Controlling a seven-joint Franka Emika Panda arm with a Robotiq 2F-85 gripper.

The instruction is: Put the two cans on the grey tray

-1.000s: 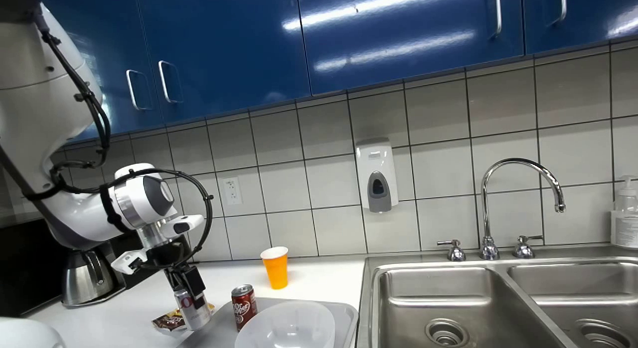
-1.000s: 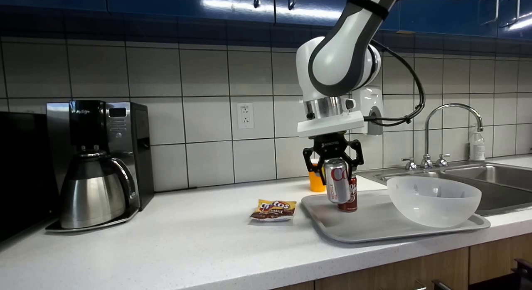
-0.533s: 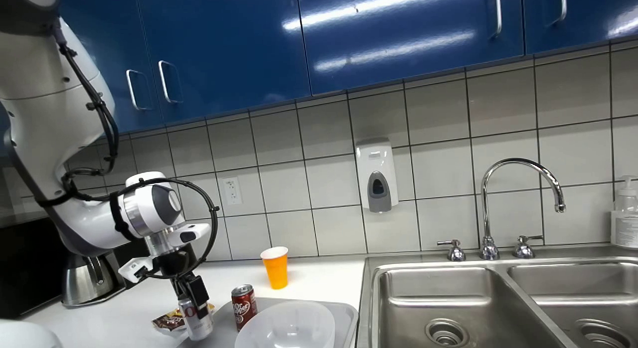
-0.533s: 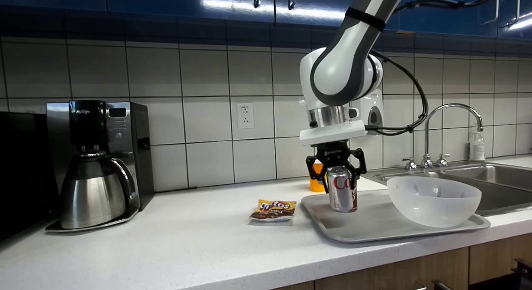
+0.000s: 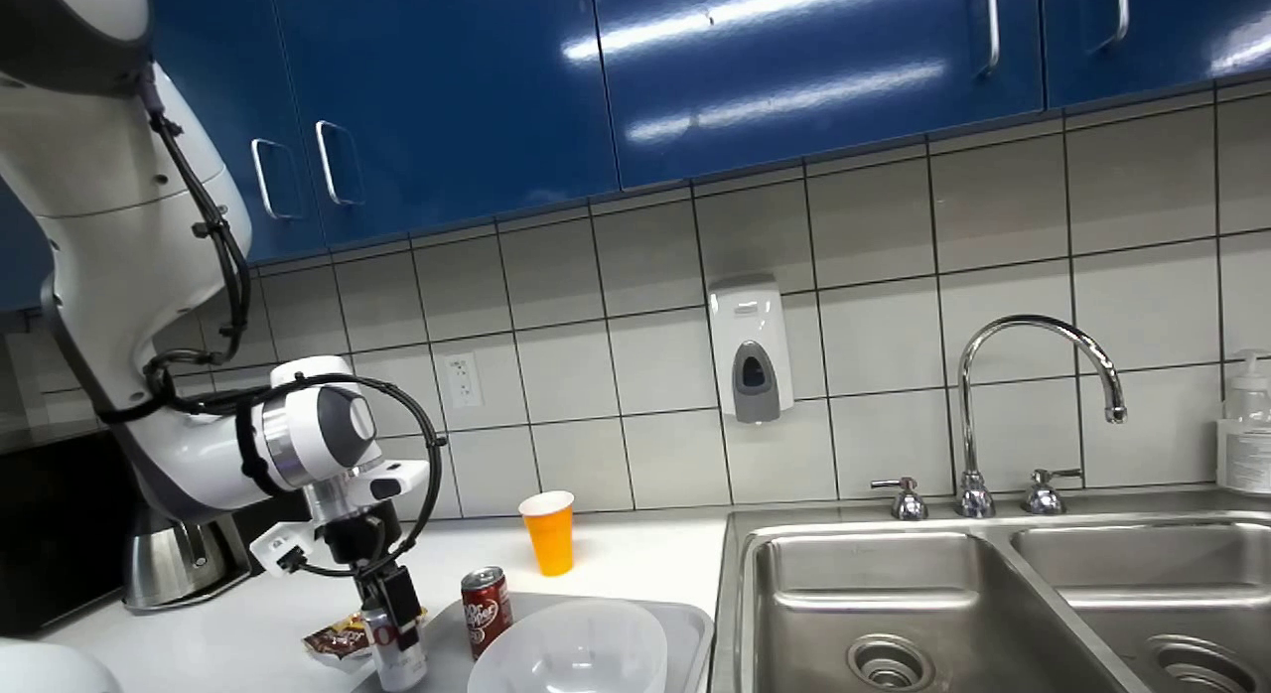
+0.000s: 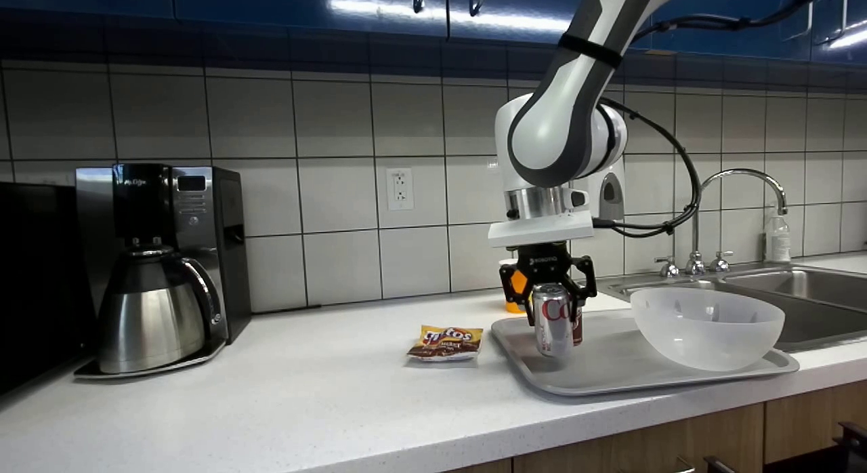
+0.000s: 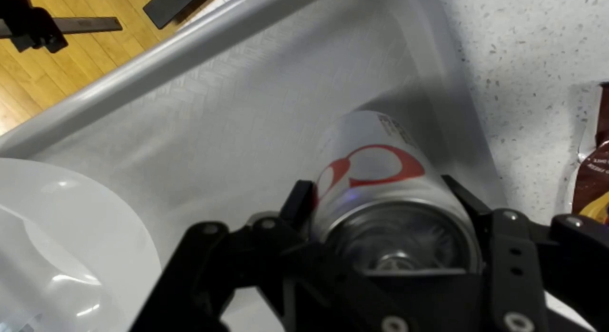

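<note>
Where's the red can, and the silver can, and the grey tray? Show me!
Red can (image 5: 487, 614): in an exterior view, on its printed side.
Silver can (image 6: 554, 325): in an exterior view, on the middle of its side.
Grey tray (image 7: 228, 122): in the wrist view, on its bare floor.

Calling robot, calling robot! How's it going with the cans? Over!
Gripper shut on silver can, low over tray; touching or not, unclear. Red can standing on tray. Bowl also on tray, apart from silver can, probably not in the way.
</note>
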